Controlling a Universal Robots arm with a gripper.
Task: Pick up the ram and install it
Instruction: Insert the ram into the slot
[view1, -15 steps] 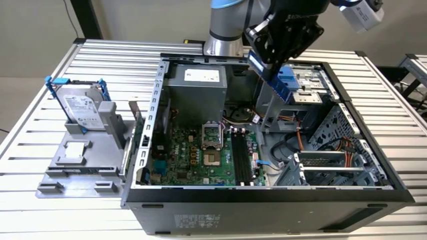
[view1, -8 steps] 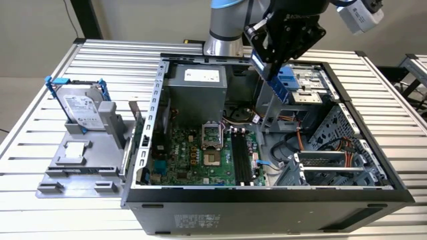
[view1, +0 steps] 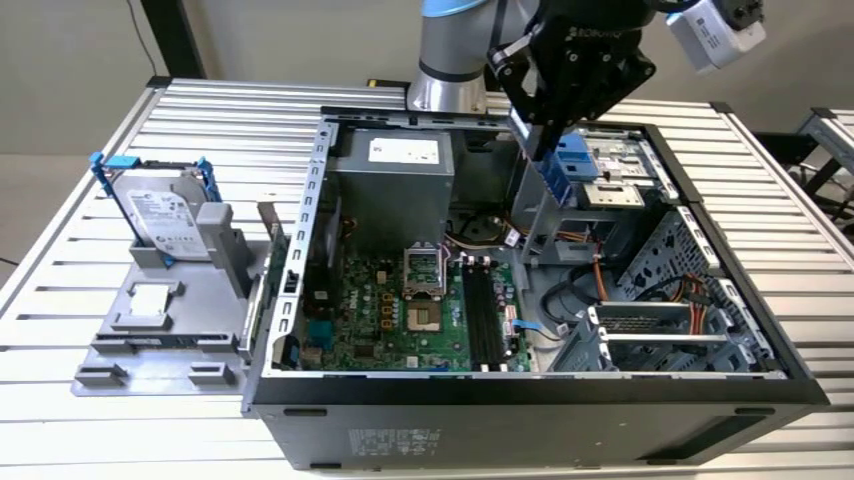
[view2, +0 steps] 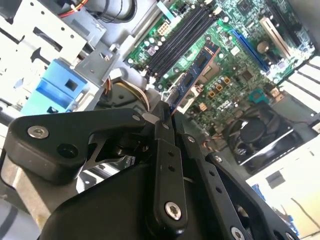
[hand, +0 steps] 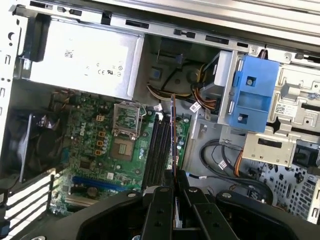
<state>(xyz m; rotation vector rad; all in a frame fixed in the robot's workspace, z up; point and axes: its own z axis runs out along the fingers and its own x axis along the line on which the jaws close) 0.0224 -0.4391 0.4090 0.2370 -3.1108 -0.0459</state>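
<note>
Claw (view2: 166, 114) is clamped on the ram (view2: 197, 70), which hangs over the open PC case (view1: 304, 240), well above the black memory slots (hand: 159, 145). There is open room around the stick. The drive cage (hand: 225, 85) with its blue bracket (hand: 252, 95) is near one side and the power supply (hand: 85, 57) is further off. In the second wrist view the ram is a thin dark board with a copper-toned edge and small chips. White labels (hand: 75, 52) sit on the power supply.

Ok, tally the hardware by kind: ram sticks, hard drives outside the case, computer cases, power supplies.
ram: 1, clamped in the gripper
hard drive outside the case: 1
computer case: 1
power supply: 1
Total: 4
</note>
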